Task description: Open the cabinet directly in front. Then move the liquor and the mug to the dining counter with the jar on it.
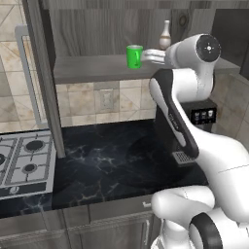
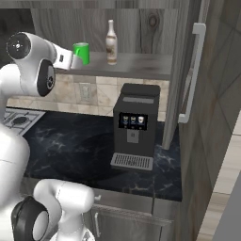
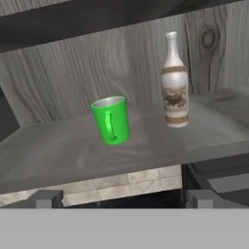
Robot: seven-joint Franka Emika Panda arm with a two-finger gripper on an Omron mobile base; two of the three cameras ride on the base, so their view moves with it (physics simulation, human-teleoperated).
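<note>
The cabinet stands open, its left door (image 1: 43,73) and right door (image 2: 186,70) swung outward, silver bar handle (image 2: 194,70) showing. On its grey wood shelf (image 3: 58,151) the green mug (image 1: 134,56) (image 2: 82,52) (image 3: 112,120) sits upright, handle facing me. To the mug's right and further back stands the pale liquor (image 1: 165,35) (image 2: 111,42) (image 3: 175,80) bottle. My gripper (image 1: 146,56) (image 2: 75,61) (image 3: 124,199) hovers level with the shelf edge just in front of the mug, open, nothing between its fingertips (image 3: 46,198).
Under the shelf, a black coffee machine (image 2: 136,124) stands on the black marble counter (image 1: 107,160). A gas hob (image 1: 24,160) lies at the left. The open doors flank the arm on both sides. A wall outlet (image 1: 106,99) sits in the tiled backsplash.
</note>
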